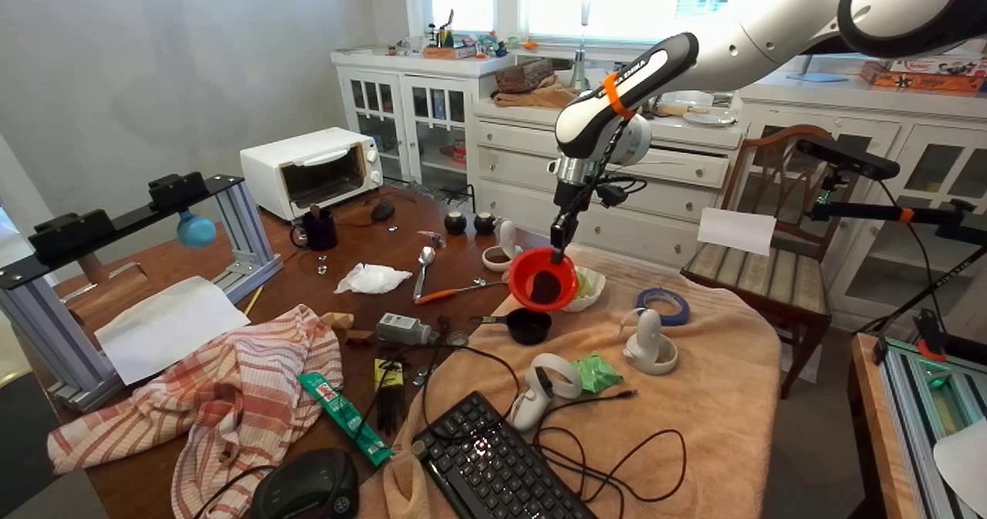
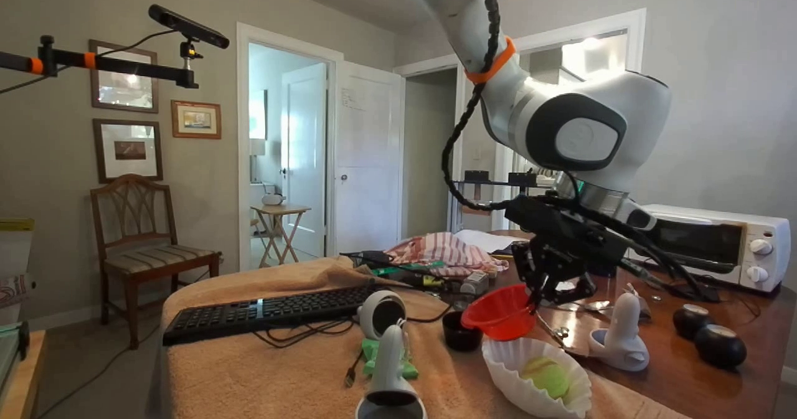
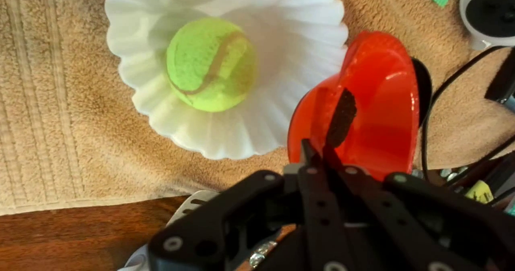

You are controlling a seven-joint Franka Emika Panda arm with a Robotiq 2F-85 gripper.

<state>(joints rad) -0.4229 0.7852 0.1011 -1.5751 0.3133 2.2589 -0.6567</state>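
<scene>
Red bowl [image 3: 388, 89] held aslant by the gripper [image 3: 318, 152]

The gripper is clenched on the bowl's wall near the rim, a finger on either side. The bowl is held tilted above the beige towel [image 1: 725, 395] that covers part of the wooden table [image 1: 370, 245]. A dark brown patch [image 3: 342, 120] (it looks grainy, though what it is cannot be told) lies against the bowl's inside.

Just beside the bowl, on the towel, stands a white fluted dish [image 3: 128, 33] with a tennis ball [image 3: 211, 65] in it. In the wrist view the two edges overlap, and whether they touch is unclear. A black cup [image 1: 530, 335] shows near the bowl's lower edge in both exterior views.

Elsewhere on the towel are a roll of blue tape [image 1: 665, 320], a green wrapper [image 1: 596, 372], a black keyboard [image 1: 493, 461] and two white controllers [image 1: 651, 342]. A third controller [image 2: 624, 335] rests on the wood, near two round black pots [image 1: 455, 224]. A spoon [image 1: 426, 255] and an orange-handled tool [image 1: 436, 296] lie on the wood near the towel. In an exterior view, a crumpled white sheet [image 1: 372, 278] lies between the spoon and a striped cloth [image 1: 258, 384]. A white toaster oven [image 1: 293, 156], seen in both exterior views, stands on the table near a dark mug [image 1: 318, 232].
</scene>
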